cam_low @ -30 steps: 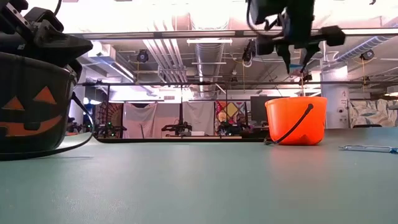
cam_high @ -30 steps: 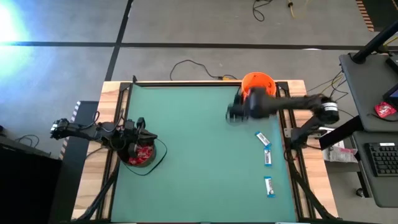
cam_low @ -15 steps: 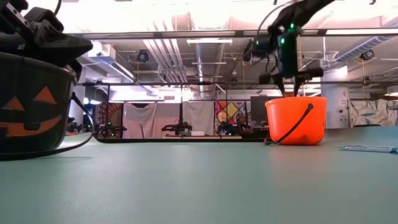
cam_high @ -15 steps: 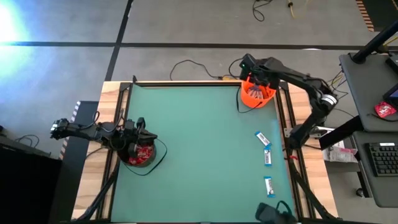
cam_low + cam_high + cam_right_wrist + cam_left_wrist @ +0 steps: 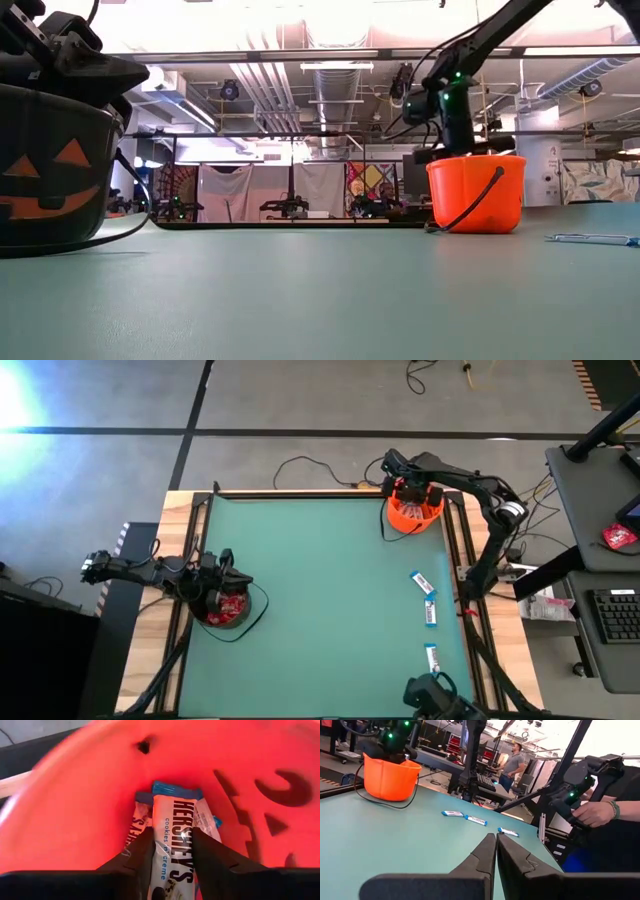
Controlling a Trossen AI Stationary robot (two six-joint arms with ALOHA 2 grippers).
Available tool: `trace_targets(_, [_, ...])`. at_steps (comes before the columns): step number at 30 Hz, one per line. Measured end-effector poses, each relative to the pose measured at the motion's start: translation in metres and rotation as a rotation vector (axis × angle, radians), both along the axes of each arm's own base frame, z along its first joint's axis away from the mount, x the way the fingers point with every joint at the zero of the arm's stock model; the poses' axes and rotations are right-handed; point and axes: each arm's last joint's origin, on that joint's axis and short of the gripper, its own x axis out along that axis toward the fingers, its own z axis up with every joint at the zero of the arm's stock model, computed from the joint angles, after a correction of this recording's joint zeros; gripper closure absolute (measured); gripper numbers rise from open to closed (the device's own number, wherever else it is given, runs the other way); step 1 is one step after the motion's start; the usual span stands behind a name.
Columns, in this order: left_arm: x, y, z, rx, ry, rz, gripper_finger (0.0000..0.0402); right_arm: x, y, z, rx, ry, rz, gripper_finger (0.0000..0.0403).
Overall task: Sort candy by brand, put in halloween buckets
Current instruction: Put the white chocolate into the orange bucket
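Your right gripper [image 5: 172, 851] has just gone down into the round bright orange plastic bucket [image 5: 414, 509], still clamped on a slim white-and-blue bar [image 5: 172, 840]. Beside this bucket, three bars [image 5: 429, 614] wait. Left gripper [image 5: 496, 851] rests pressed together.

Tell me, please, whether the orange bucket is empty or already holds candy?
It holds candy: inside the orange bucket white-and-blue bars lie at the bottom, and the right tool grips another bar above them.

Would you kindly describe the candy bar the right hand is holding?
Find the orange bucket at the table's far right corner. The right hand reaches inside it, gripping a white-and-blue bar; unlike the three bars lying on the mat, it is in the bucket.
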Motion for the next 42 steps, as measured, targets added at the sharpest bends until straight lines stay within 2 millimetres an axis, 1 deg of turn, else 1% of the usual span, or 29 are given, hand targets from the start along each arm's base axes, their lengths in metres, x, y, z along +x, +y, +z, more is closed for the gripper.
trace_targets(3, [0.000, 0.000, 0.000, 0.000, 0.000, 0.000, 0.0402, 0.000, 0.000, 0.004, -0.024, -0.022, -0.020, 0.0267])
trace_targets(6, [0.000, 0.000, 0.000, 0.000, 0.000, 0.000, 0.0402, -0.003, 0.003, 0.014, -0.063, -0.044, -0.061, 0.0242])
trace_targets(13, [0.000, 0.000, 0.000, 0.000, 0.000, 0.000, 0.0402, -0.008, 0.006, 0.027, -0.128, -0.042, -0.104, 0.0192])
trace_targets(15, [0.000, 0.000, 0.000, 0.000, 0.000, 0.000, 0.0402, -0.009, 0.016, 0.034, -0.156, -0.016, -0.139, 0.0180])
trace_targets(17, [0.000, 0.000, 0.000, 0.000, 0.000, 0.000, 0.0402, -0.012, 0.035, 0.048, -0.176, 0.034, -0.147, 0.0173])
trace_targets(18, [0.000, 0.000, 0.000, 0.000, 0.000, 0.000, 0.0402, -0.014, 0.048, 0.056, -0.183, 0.069, -0.151, 0.0172])
trace_targets(20, [0.000, 0.000, 0.000, 0.000, 0.000, 0.000, 0.0402, -0.018, 0.080, 0.072, -0.235, 0.155, -0.175, 0.0173])
trace_targets(21, [0.000, 0.000, 0.000, 0.000, 0.000, 0.000, 0.0402, -0.019, 0.097, 0.080, -0.281, 0.172, -0.178, 0.0176])
trace_targets(24, [0.000, 0.000, 0.000, 0.000, -0.001, 0.000, 0.0402, -0.024, 0.141, 0.098, -0.400, 0.141, -0.172, 0.0185])
trace_targets(26, [0.000, 0.000, 0.000, 0.000, 0.000, 0.000, 0.0402, -0.026, 0.166, 0.100, -0.420, 0.068, -0.165, 0.0192])
trace_targets(28, [0.000, 0.000, 0.000, 0.000, 0.000, 0.000, 0.0402, -0.026, 0.186, 0.095, -0.366, -0.005, -0.168, 0.0197])
trace_targets(30, [0.000, 0.000, 0.000, 0.000, 0.000, 0.000, 0.0402, -0.026, 0.206, 0.085, -0.290, -0.040, -0.168, 0.0203])
trace_targets(32, [0.000, 0.000, 0.000, 0.000, 0.000, 0.000, 0.0402, -0.024, 0.224, 0.071, -0.233, -0.032, -0.156, 0.0209])
trace_targets(35, [0.000, 0.000, 0.000, 0.000, -0.001, 0.000, 0.0402, -0.023, 0.247, 0.042, -0.153, 0.042, -0.136, 0.0220])
trace_targets(37, [0.000, 0.000, 0.000, 0.000, 0.000, 0.000, 0.0402, -0.026, 0.258, 0.023, -0.101, 0.117, -0.125, 0.0232])
trace_targets(39, [0.000, 0.000, 0.000, 0.000, 0.000, 0.000, 0.0402, -0.030, 0.264, 0.004, -0.089, 0.164, -0.099, 0.0250])
trace_targets(42, [0.000, 0.000, 0.000, 0.000, 0.000, 0.000, 0.0402, -0.032, 0.266, -0.021, -0.072, 0.143, -0.025, 0.0287])
